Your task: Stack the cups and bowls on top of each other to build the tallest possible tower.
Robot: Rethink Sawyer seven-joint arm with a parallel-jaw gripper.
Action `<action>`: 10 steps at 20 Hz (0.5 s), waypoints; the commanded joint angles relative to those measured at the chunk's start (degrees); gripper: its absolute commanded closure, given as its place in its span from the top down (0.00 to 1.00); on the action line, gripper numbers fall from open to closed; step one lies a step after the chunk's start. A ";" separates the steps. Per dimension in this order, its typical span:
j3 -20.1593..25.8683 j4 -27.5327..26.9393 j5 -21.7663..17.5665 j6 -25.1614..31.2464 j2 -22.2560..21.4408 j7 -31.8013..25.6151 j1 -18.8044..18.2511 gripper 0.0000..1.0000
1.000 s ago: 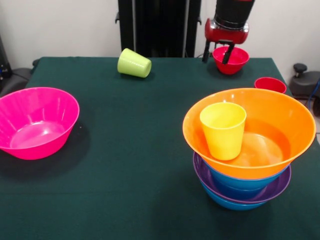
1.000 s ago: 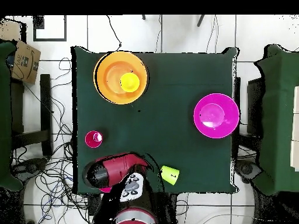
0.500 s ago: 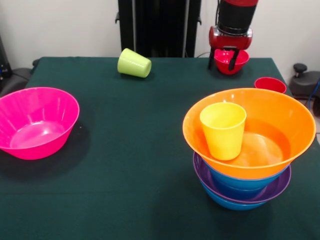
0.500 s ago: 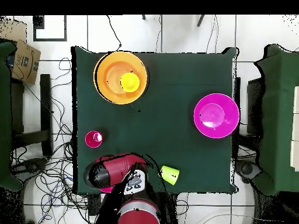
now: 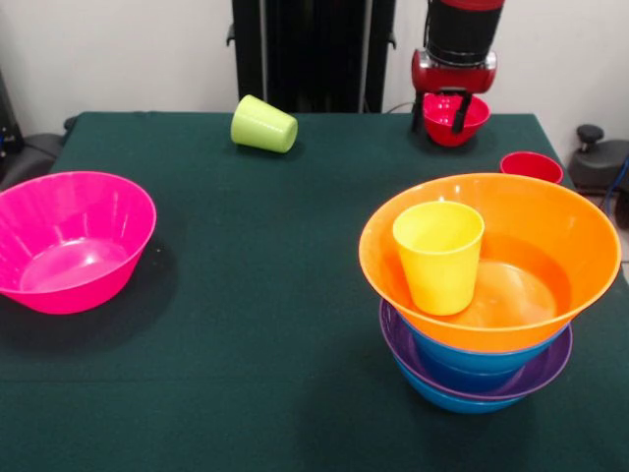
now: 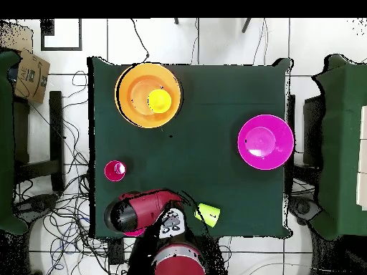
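While end effector (image 5: 444, 108) grips red bowl (image 5: 462, 116) by its rim, upper right: bowl may slip, pinch shallow.

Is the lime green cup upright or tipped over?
Tipped over. The lime green cup lies on its side on the table, its tapered side showing along its length.

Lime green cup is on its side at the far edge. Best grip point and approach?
Lime green cup lies tipped, mouth toward the pink bowl's side. Probably best to come straight down and pinch across its tapered wall mid-body; the rim faces sideways, so there is no rim grip from above.
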 commanded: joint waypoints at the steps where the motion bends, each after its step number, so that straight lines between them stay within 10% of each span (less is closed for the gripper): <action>1: 8.46 5.40 2.12 4.71 -7.53 3.62 -4.02 1.00; 10: 14.18 12.91 6.42 12.55 -20.16 1.74 -8.56 1.00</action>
